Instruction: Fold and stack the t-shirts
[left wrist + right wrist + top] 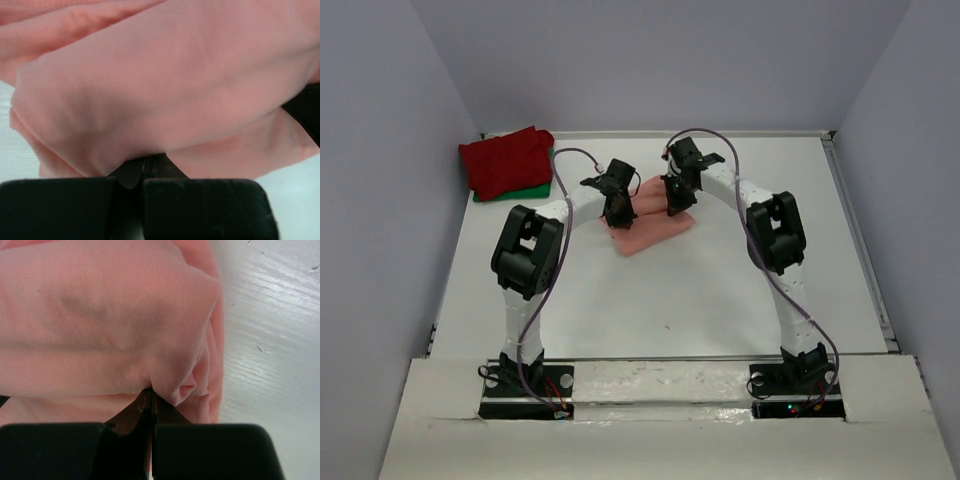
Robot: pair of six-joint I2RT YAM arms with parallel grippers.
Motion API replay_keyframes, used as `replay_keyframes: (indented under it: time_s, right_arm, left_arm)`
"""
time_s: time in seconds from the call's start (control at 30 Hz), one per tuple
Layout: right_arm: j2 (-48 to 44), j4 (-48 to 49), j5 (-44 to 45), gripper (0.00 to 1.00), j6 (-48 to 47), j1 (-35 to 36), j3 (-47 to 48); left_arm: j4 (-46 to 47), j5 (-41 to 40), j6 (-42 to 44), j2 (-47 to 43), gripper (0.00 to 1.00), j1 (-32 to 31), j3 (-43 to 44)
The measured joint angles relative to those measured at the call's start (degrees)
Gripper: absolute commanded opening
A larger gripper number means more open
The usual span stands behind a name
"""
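On the top cam: salmon-pink shirt [655, 232] lies mid-table with both wrists over it. The left gripper [617, 212] is at its left end, the right gripper [677, 203] at its far-right part. Fingertips are hidden by their own housings, so the jaw state is unreadable from up here. The dark red shirt [508, 160] sits on the green shirt [525, 191] in the far-left corner of the table [670, 300], well apart; only a green strip shows.

Left wrist cam: jaws closed tight, pinching a bunched fold of pink cloth. Cloth fills nearly the whole frame. A dark shape [306, 112] is cut off at the right edge, can't identify.

Right wrist cam: jaws closed, pinching a puckered corner. Bare table to the right.
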Motion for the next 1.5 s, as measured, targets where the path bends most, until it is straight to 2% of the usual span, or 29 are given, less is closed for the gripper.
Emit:
replay_keyframes:
  time_s: [0.23, 0.53, 0.93, 1.17, 1.33, 1.5]
  right_arm:
    - [-2.32, 1.33, 0.11, 0.00, 0.50, 0.07, -4.07]
    - [-9.70, 4.70, 2.12, 0.00, 2.69, 1.73, -16.41]
    - [-25.94, 11.45, 3.85, 0.00, 7.65, 4.28, -41.27]
    - [-36.04, 14.64, 5.27, 0.00, 12.35, 9.31, -54.73]
    - [-39.71, 14.40, 6.10, 0.00, 16.11, 16.57, -58.80]
    - [-40.35, 13.49, 6.64, 0.00, 19.23, 20.41, -59.30]
  left_arm:
    - [3.93, 0.83, -0.50, 0.52, 0.00, 0.39, -2.91]
    - [11.17, 1.09, -2.27, -4.17, 0.00, -1.18, -11.45]
    - [12.79, 1.18, -9.44, -17.35, 0.00, -14.25, -28.50]
    - [14.71, 1.25, -13.03, -20.33, 0.00, -18.01, -32.74]
    - [14.99, 1.36, -13.84, -20.48, 0.00, -18.14, -33.03]
    - [14.36, 0.90, -14.16, -20.46, 0.00, -18.45, -32.68]
